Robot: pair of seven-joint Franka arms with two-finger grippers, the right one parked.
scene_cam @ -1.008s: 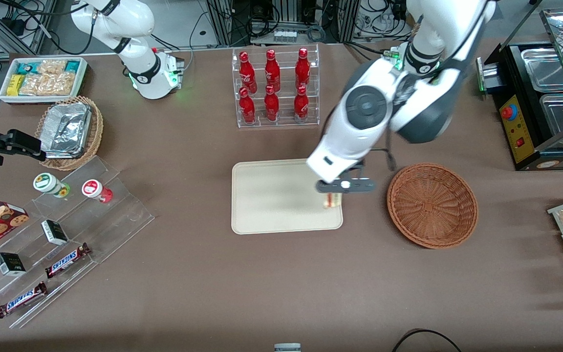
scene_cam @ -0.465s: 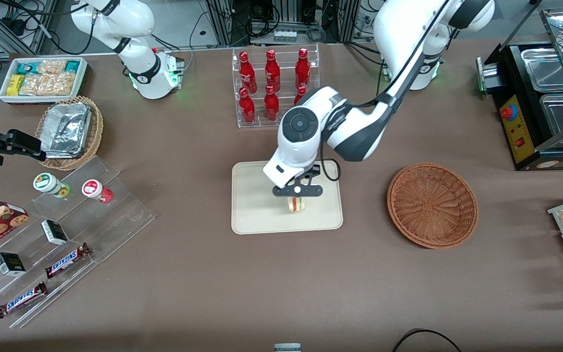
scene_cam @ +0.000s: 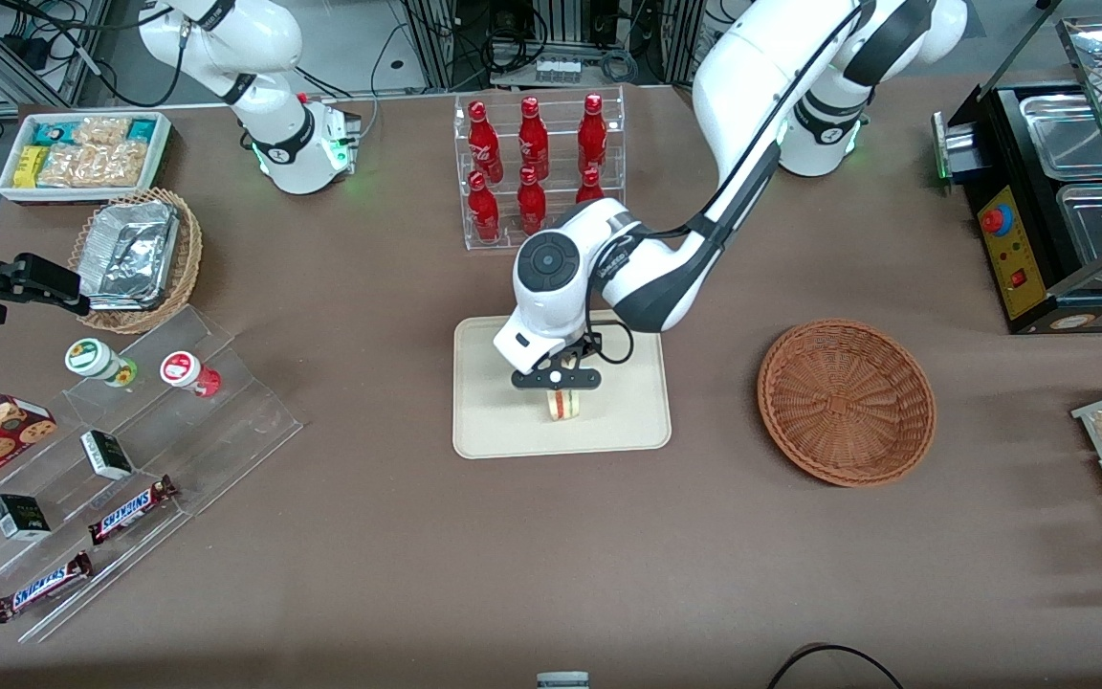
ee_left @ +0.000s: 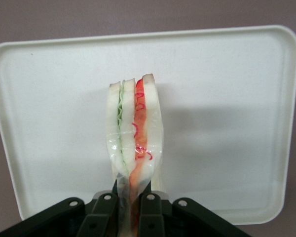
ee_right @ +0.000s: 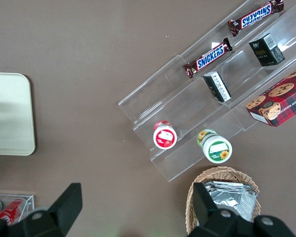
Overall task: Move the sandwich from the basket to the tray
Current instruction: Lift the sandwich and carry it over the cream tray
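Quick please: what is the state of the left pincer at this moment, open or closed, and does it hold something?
Left pincer: closed on the sandwich, holding it over the tray.

The left arm's gripper [scene_cam: 562, 390], clamping the pale triangular sandwich [scene_cam: 563, 405], has travelled from the flat cream-beige tray's [scene_cam: 494, 421] basket-side edge to over its middle.

The word SNICKERS is legible on two candy bars [ee_right: 207, 59] [ee_right: 256, 14] resting on the clear acrylic stand [ee_right: 202, 98]. The gripper [scene_cam: 557, 388] above the tray carries no legible marking.
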